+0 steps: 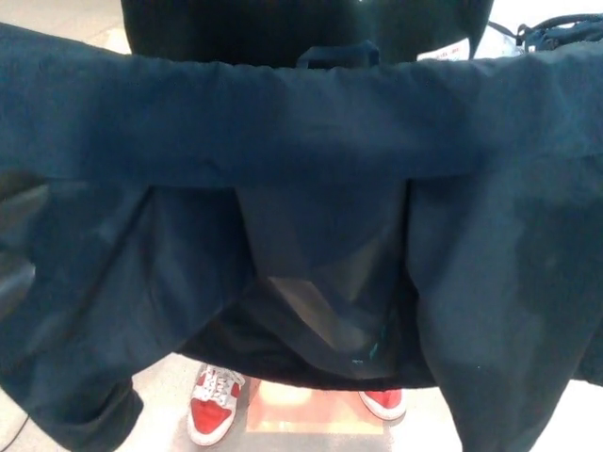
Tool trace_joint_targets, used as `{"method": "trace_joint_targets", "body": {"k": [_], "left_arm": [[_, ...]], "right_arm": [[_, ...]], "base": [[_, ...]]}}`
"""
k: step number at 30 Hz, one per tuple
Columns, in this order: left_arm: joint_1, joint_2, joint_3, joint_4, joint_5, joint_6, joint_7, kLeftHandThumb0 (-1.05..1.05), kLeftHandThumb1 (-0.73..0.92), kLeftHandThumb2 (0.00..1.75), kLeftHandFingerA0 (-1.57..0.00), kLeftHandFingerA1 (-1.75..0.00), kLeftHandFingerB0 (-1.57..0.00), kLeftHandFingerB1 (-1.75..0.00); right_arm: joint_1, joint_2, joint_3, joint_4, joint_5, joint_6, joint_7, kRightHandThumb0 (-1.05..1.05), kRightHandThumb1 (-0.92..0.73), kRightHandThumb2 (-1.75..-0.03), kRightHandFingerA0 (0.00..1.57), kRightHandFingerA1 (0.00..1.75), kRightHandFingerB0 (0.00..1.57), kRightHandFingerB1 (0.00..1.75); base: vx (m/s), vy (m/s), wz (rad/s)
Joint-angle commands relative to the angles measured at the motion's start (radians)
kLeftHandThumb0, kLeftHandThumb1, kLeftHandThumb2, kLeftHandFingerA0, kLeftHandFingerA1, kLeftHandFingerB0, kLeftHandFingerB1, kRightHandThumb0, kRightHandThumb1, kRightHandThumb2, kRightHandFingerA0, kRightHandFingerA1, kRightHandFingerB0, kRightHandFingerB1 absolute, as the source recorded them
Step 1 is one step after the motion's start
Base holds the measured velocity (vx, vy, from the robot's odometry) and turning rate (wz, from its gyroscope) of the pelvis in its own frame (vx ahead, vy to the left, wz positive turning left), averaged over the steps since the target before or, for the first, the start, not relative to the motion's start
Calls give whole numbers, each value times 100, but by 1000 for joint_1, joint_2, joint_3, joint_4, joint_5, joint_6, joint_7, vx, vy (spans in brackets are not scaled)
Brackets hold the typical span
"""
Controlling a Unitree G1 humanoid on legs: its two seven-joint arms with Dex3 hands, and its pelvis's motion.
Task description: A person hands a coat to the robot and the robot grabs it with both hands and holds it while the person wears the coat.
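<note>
Spanning the whole view, dark navy fabric coat (301,122), spread wide with lining exposed at centre. Person's red-and-white sneakers (213,416) on floor below its hem. Robot hands: hidden, state cannot be told.

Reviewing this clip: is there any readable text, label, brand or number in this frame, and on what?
No text can be read in the head view.
A white tag shows at the top edge behind the dark coat; any print on it is too small and blurred to read.
The red and white sneakers show no legible brand mark.
Neither robot hand is in view.
</note>
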Motion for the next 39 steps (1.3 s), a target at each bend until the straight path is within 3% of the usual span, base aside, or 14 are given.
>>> {"method": "trace_joint_targets", "body": {"k": [1, 2, 7, 9, 11, 21, 22, 23, 27, 28, 30, 37, 38, 39], "left_arm": [[-248, 214, 8, 67, -252, 58, -233, -55, 62, 60, -31, -50, -38, -34], [-300, 249, -12, 100, -253, 91, -266, -62, 65, 59, -30, -44, -29, -31], [-480, 338, -119, 242, -264, 177, -390, -70, 50, 81, -17, -45, -14, -40], [-537, 371, -151, 272, -214, 215, -429, -76, 52, 84, -15, -42, -9, -40], [-573, 404, -172, 273, -233, 241, -475, -79, 52, 85, -10, -41, -4, -34], [-787, 557, -288, 284, -258, 405, -698, -83, 52, 91, -7, -25, -7, -17], [-838, 579, -322, 306, -297, 429, -762, -79, 49, 89, -7, -27, -8, -17], [-870, 593, -344, 321, -317, 447, -803, -83, 51, 90, -8, -25, -8, -13], [-936, 617, -390, 353, -361, 511, -905, -79, 47, 90, -5, -26, -4, -14], [-966, 613, -413, 385, -371, 504, -946, -92, 54, 67, -7, -29, -2, -19], [-1005, 623, -441, 413, -392, 528, -1016, -92, 56, 64, -9, -30, -1, -20], [-1177, 652, -542, 447, -496, 792, -1301, -82, 54, 85, -9, -37, -10, -34], [-1198, 652, -552, 461, -496, 807, -1328, -36, 18, 84, -1, -48, 0, -46], [-1233, 648, -572, 478, -477, 817, -1364, -36, 18, 84, -1, -48, 0, -46]], "right_arm": [[-137, -197, -158, -103, 184, 197, 131, -56, -52, -85, 67, 65, 32, 47], [-157, -255, -173, -93, 210, 250, 168, -59, -62, -59, 66, 52, 34, 32], [-239, -505, -196, -25, 304, 502, 329, -86, -57, -89, 53, 50, 24, 43], [-281, -607, -196, 34, 220, 513, 397, -82, -68, -62, 37, 33, 20, 30], [-335, -682, -168, 98, 179, 496, 434, -89, -60, -100, 3, 41, 2, 27], [-623, -966, 62, 297, 284, 589, 638, -96, -62, -104, 11, 19, 10, 6], [-678, -995, 121, 306, 262, 609, 673, -98, -78, -63, 17, 33, 2, 22], [-717, -1010, 159, 314, 246, 617, 696, -98, -63, -99, 13, 44, 7, 16], [-844, -1012, 270, 347, 233, 634, 794, -93, -61, -98, 13, 45, 4, 15], [-888, -1008, 308, 360, 235, 648, 846, -90, -76, -63, 19, 33, 2, 20], [-954, -999, 363, 371, 214, 670, 906, -91, -60, -94, 10, 41, 5, 19], [-1165, -914, 519, 451, 186, 777, 1103, -93, -63, -73, 18, 36, 7, 20], [-1201, -894, 544, 475, 174, 783, 1130, -87, -59, -95, 17, 44, 5, 24], [-1245, -870, 576, 502, 161, 810, 1166, -89, -58, -95, 50, 54, 5, 17]], "base": [[0, 0, 0], [0, 0, 0], [0, 0, 0], [0, 0, 0], [0, 0, 0], [0, 0, 0], [0, 0, 0], [0, 0, 0], [0, 0, 0], [0, 0, 0], [0, 0, 0], [0, 0, 0], [0, 0, 0], [0, 0, 0]]}}
